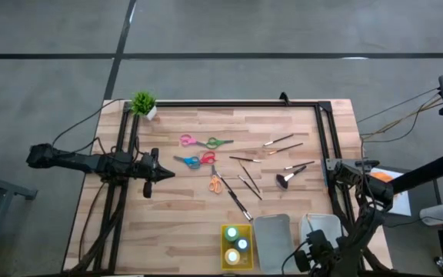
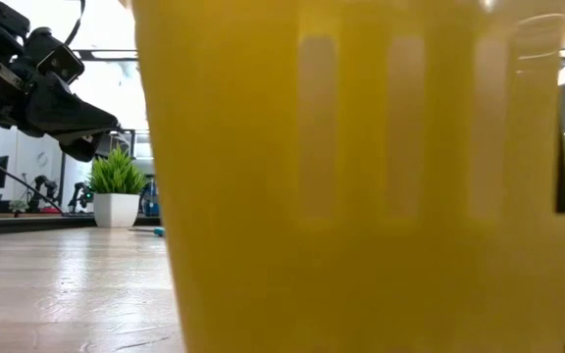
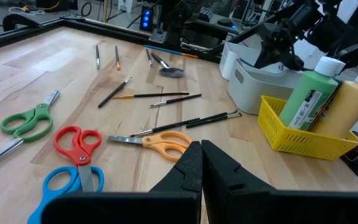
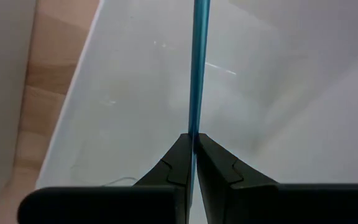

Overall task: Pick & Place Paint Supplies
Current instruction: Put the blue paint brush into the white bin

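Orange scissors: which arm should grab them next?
Left. The left pincer, empty and shut, hovers near the orange scissors; the right pincer is over a pale tray, gripping a blue brush.

The desk (image 1: pixel 183 223) is pale striped wood with a black frame. Scissors come in pink (image 1: pixel 188 140), green (image 1: pixel 218 142), blue (image 1: pixel 188 161), red (image 1: pixel 207 158) and orange (image 1: pixel 216 183). The yellow tray (image 1: pixel 224 245) holds green (image 3: pixel 308 93) and yellow (image 3: pixel 347 107) bottles. Trays beside it are grey (image 1: pixel 274 231) and white (image 1: pixel 321 225). The right hand (image 4: pixel 193 140) is black, pinching a blue brush (image 4: pixel 199 68).

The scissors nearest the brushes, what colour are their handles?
Orange; the orange scissors show best in the left wrist view.
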You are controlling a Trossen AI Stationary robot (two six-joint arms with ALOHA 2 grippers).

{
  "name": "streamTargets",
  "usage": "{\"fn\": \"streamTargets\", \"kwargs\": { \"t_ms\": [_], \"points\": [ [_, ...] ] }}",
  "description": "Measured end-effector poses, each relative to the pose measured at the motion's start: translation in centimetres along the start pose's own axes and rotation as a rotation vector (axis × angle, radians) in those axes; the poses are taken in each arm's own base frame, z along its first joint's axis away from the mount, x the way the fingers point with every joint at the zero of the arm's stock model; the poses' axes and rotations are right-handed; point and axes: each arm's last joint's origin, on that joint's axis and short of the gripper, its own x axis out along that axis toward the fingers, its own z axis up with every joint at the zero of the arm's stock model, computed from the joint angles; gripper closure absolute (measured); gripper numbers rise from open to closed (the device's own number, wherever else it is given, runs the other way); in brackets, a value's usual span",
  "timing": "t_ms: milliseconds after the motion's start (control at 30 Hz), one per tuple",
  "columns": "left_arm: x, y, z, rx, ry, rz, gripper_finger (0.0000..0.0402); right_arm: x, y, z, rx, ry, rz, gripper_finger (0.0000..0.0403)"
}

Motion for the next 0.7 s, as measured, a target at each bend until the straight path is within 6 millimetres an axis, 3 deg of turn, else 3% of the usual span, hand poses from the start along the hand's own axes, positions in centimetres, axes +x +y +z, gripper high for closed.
{"fn": "streamTargets", "kwargs": {
  "t_ms": [433, 700],
  "points": [
    [0.0, 0.0, 0.0, 0.0, 0.0, 0.0, 0.0401, 0.42, 0.09, -0.1, 0.005, 0.012, 0.014, 0.0385],
    [0.0, 0.0, 0.0, 0.0, -0.001, 0.0, 0.0401, 0.4, 0.11, -0.08, 0.008, 0.01, 0.017, 0.0319]
  ]
}}
